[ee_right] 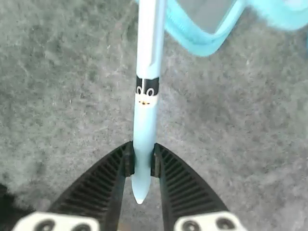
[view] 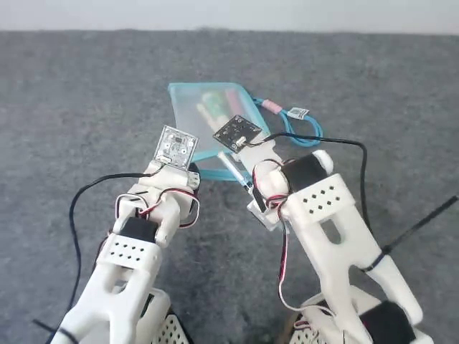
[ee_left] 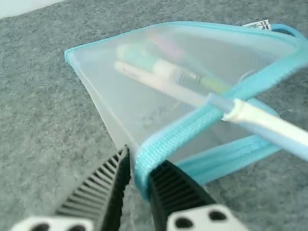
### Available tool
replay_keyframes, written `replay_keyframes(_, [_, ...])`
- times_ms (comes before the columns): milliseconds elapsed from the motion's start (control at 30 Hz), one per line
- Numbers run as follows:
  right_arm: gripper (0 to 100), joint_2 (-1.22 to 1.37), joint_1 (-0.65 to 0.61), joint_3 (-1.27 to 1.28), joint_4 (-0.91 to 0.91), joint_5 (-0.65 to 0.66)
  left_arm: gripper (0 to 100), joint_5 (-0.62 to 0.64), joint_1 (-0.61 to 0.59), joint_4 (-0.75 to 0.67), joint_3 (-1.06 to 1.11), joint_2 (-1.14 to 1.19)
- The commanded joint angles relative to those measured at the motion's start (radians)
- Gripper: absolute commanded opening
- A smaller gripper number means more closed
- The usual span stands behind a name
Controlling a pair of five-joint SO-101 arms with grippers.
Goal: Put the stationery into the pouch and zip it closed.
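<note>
- Pen (ee_right: 147,82): light blue, small face print on a black band mid-barrel. Held off the tabletop (view: 86,93) by its rear end. Long axis runs straight out from the right gripper (ee_right: 142,150) toward the pouch mouth. In the high view it slants away from the arm bases, toward the far left.
- Pen front end meets the zipper edge at the pouch mouth. Cannot tell how far in it goes.
- Right gripper fingers (ee_right: 110,173) clamped on the pen barrel. The tapered rear tip pokes back between them.
- Pouch (view: 208,107): translucent with light blue trim, on the grey tabletop just beyond both grippers. Open zipper edge faces the arms, closed side away from them.
- Stationery inside (ee_left: 159,72): a few pens or markers seen through the wall, one green-white and one pinkish. They lie roughly side by side, long axes along the pouch. Exact count unclear.
- Left gripper (ee_left: 138,166): fingers (ee_left: 168,183) pinched on the blue zipper band at the near edge of the mouth. That band stands up off the surface where it is gripped.
- Blue cord loop (view: 305,132) with a small white tag and a pink piece trails from the pouch corner. It lies on the tabletop on the right arm's side.
- Arms side by side, each with a black cable. Both wrists sit close together at the pouch's near edge.
</note>
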Motion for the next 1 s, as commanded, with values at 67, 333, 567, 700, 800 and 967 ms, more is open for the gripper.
replay_keyframes(67, [0.7, -0.047, 0.002, 0.052, 0.018, 0.094, 1, -0.002, 0.011, -0.02, -0.013, -0.006])
replay_keyframes(333, [0.7, -0.019, 0.021, -0.011, -0.031, 0.037, 1, -0.002, 0.015, -0.02, -0.016, -0.006])
replay_keyframes(567, [0.7, 0.208, 0.024, -0.172, -0.027, -0.012, 1, -0.002, 0.015, -0.02, -0.016, -0.006])
replay_keyframes(700, [0.7, 0.34, 0.022, -0.311, -0.022, -0.021, 1, -0.002, 0.015, -0.02, -0.016, -0.006])
replay_keyframes(800, [0.7, 0.44, 0.022, -0.425, -0.004, -0.058, 1, -0.002, 0.017, -0.017, -0.016, -0.006])
replay_keyframes(967, [0.7, 0.601, 0.018, -0.637, -0.005, -0.153, 1, -0.002, 0.017, -0.02, -0.016, -0.006])
